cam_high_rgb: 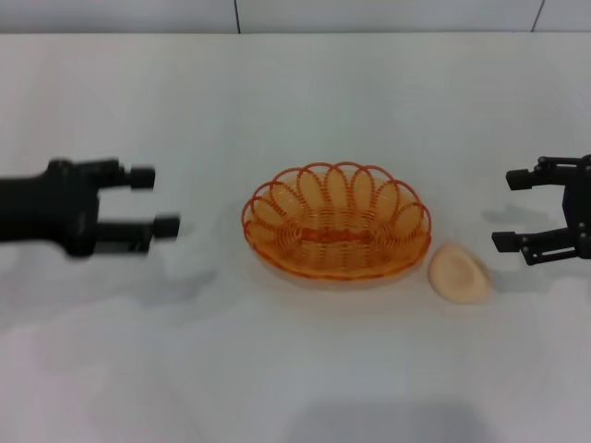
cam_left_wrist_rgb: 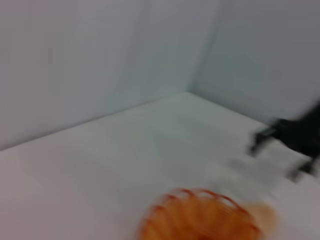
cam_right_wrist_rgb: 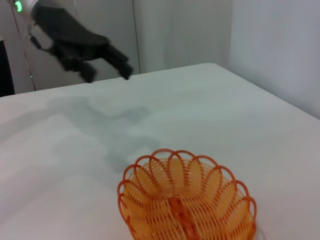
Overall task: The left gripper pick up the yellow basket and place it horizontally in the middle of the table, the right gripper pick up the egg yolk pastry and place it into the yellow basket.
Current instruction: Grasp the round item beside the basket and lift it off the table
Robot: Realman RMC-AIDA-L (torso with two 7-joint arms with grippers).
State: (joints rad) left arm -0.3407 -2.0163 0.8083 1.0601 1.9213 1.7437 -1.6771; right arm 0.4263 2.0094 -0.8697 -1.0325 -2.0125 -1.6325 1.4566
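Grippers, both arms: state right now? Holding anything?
Left gripper: open, empty, left of the yellow basket, clear of it.
Right gripper: open, empty, right of the egg yolk pastry, not touching it.

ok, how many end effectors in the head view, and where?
2. The left end effector is at the table's left side, open, well clear of the yellow basket. The right end effector is at the right edge, open, just beyond the egg yolk pastry. Neither holds anything.

The left wrist view was smeared: the yellow basket, cut by the frame's edge, and the right claw were only blurs.
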